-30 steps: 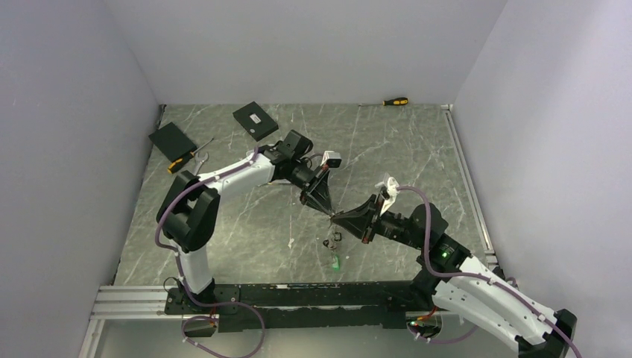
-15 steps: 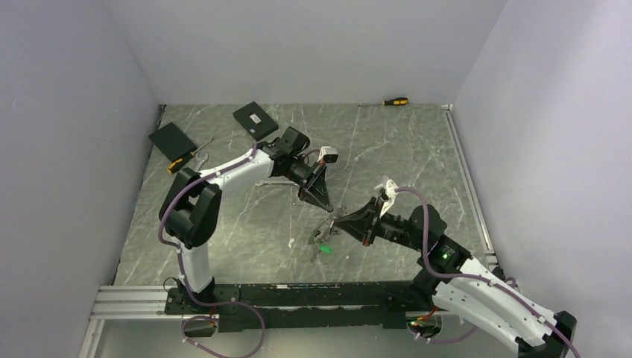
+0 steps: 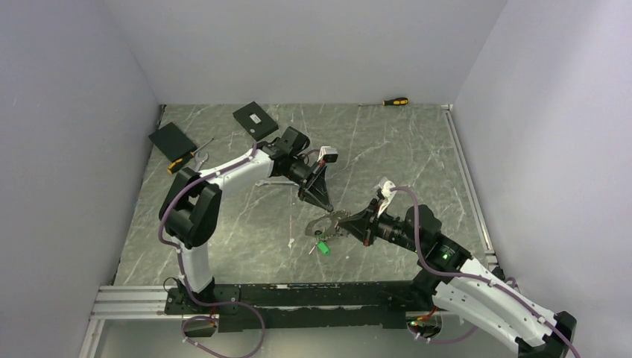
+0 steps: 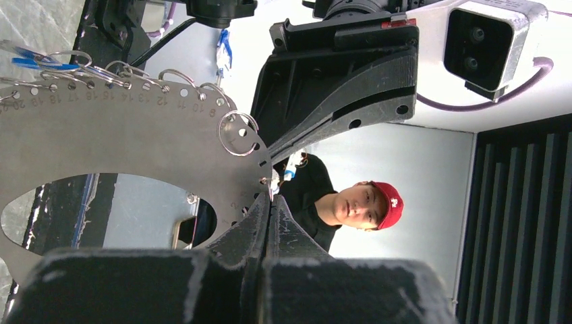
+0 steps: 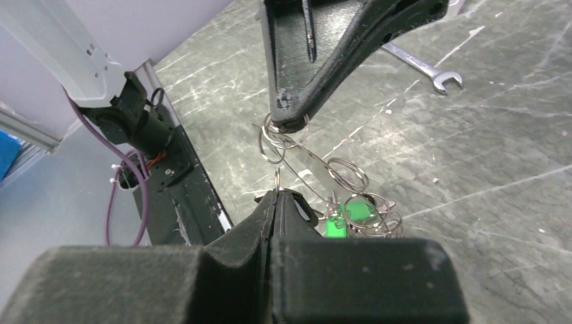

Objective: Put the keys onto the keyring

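- Arm, left: rises from its base at the near edge of the bench [image 3: 417, 149], elbow high, forearm reaching right toward the middle. The left gripper [image 3: 326, 207] points nearly level, its jaws closed on the rim of the keyring [image 4: 135, 135].
- Arm, right: forearm stretched low from the near right corner toward the middle. The right gripper [image 3: 344, 221] sits just beside the left one, its jaws pressed together on a thin metal sliver at the keyring's rim.
- Keyring: flat silver crescent plate with numbered holes and small split rings, held between both grippers over the bench's middle.
- Keys [image 5: 371, 219]: bunched with the rings under the plate, a green tag [image 3: 323, 248] among them. Single keys are too small to count.
- Wrench [image 5: 421, 67]: flat on the bench, beyond the left gripper.
- Black box [image 3: 172, 139]: far left corner, closed, contents unseen.
- Second black box [image 3: 255, 119]: just right of it, closed.
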Available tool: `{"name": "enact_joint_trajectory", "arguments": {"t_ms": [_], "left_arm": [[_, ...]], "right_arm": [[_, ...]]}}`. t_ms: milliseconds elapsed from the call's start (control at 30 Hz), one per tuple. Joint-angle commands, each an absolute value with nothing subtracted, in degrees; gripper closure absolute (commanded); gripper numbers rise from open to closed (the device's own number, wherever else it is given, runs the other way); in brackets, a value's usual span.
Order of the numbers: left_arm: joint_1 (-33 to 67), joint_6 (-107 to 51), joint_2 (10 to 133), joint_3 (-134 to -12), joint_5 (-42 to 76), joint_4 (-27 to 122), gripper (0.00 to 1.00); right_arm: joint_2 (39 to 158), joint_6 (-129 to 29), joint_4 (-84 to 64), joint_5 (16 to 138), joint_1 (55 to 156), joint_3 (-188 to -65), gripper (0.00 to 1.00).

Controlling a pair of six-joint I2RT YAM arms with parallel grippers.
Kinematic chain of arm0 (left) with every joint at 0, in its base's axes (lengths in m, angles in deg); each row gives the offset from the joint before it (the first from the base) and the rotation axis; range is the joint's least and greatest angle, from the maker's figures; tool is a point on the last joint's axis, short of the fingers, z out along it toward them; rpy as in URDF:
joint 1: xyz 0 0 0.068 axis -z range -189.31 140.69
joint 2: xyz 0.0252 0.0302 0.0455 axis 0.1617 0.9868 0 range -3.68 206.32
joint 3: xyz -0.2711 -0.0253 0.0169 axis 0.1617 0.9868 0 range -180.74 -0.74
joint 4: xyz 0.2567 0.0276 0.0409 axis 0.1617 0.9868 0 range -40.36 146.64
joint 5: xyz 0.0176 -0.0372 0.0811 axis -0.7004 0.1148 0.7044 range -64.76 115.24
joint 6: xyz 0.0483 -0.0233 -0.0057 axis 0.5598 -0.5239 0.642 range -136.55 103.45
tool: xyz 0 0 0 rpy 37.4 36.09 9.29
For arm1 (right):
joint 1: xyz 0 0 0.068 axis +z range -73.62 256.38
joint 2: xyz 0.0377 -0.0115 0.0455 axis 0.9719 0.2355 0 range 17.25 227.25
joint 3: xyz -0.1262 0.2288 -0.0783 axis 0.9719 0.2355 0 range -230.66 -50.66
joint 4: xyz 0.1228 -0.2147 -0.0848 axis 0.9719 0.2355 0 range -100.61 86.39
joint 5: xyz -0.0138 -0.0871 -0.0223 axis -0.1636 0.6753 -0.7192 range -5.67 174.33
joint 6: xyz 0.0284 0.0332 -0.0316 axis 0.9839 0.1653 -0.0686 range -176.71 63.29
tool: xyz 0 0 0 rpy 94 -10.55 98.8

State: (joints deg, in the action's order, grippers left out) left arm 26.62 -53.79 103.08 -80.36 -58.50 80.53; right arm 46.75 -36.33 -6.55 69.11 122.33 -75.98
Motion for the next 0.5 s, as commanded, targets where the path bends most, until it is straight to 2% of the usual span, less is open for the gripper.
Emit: {"name": "enact_joint_trajectory", "arguments": {"t_ms": [0, 167, 333, 467], "left_arm": [[26.44, -52.25, 100.65, -82.02, -60.9, 80.48, 1.0], [26.23, -50.1, 103.04, -82.98, -58.8, 83.86, 1.0], [24.22, -45.88, 109.54, -84.85, -50.79, 93.13, 1.0], [23.33, -46.67, 114.94, -84.46, -50.35, 92.41, 0.97]], "right_arm": [[46.55, -36.1, -6.71, 72.38, 122.52, -75.76, 1.0], [47.7, -35.81, -5.28, 76.62, 122.52, -76.21, 1.0], [50.55, -35.16, -3.69, 81.23, 122.52, -76.26, 1.0], [53.34, -34.15, -3.64, 84.14, 122.51, -75.93, 1.0]]}}
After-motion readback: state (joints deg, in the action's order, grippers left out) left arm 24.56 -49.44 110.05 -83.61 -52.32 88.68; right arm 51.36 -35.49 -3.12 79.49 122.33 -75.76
